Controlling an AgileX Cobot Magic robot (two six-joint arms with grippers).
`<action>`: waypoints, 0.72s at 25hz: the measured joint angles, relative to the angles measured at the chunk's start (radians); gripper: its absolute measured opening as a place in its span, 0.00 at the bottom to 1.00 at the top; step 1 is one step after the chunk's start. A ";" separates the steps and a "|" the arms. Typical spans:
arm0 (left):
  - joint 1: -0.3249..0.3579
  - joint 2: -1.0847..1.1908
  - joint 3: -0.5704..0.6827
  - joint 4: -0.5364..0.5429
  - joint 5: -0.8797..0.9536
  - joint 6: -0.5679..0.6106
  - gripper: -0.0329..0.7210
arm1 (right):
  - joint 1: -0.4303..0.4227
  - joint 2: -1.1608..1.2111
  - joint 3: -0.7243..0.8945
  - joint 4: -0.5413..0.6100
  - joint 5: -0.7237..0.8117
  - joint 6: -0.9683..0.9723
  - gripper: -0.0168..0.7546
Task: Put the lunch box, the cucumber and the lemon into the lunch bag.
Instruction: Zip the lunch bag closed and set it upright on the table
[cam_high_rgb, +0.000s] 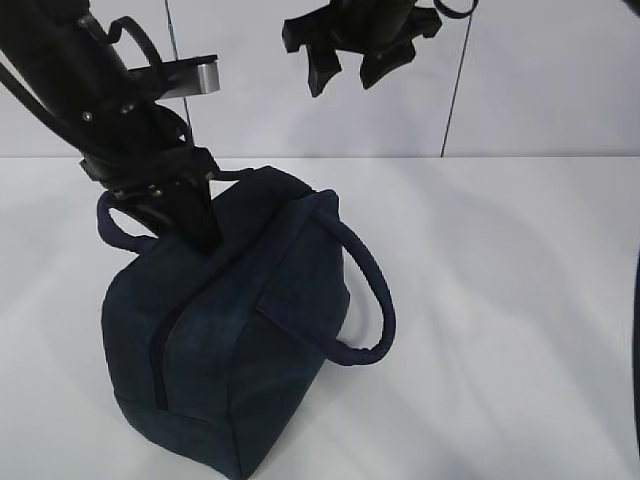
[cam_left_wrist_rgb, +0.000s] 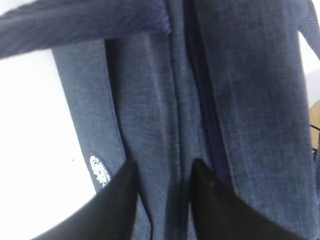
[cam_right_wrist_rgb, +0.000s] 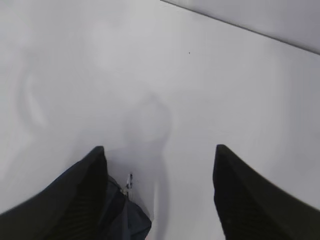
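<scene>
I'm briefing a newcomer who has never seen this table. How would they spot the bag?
On the white table, left of centre, beneath the left gripper, stands the boxy dark navy fabric lunch bag. Nothing else rests on the table; two padded loop handles and a closed zipper seam mark it.

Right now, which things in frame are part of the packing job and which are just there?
Job:
- lunch bag, zipper shut along the top
- left gripper, fingers pressed on the bag's top by the zipper
- right gripper, open, raised clear of the bag

Just there:
- white table

Lunch box, cucumber and lemon: not visible in any view.
</scene>
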 joint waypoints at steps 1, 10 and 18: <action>0.000 -0.002 0.000 0.002 0.000 -0.003 0.44 | 0.000 -0.020 0.009 0.005 0.000 -0.007 0.65; 0.000 -0.066 -0.052 0.045 0.002 -0.071 0.48 | 0.000 -0.243 0.274 0.006 0.000 -0.073 0.65; 0.000 -0.168 -0.052 0.110 0.008 -0.150 0.47 | 0.000 -0.455 0.506 -0.086 0.000 -0.078 0.65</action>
